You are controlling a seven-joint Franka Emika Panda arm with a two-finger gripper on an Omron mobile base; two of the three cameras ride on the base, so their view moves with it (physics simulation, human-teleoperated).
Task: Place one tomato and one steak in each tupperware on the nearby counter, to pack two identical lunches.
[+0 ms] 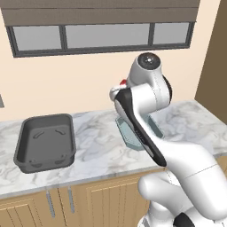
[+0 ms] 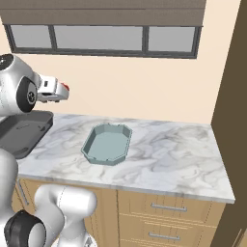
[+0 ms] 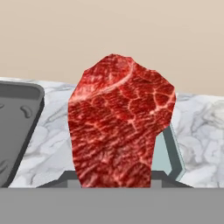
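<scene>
I have the gripper [image 2: 65, 89] clamped on the steak [image 3: 120, 124], held above the counter [image 2: 183, 159] between the grey tupperware [image 1: 44, 142] and teal tupperware [image 2: 107, 144].

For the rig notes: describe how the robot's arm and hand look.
The arm is glossy white, built of rounded, bulbous segments with dark grey to black joint rings and a dark band along one link. No loose cables show. The hand is a small white block with grey detailing.
</scene>
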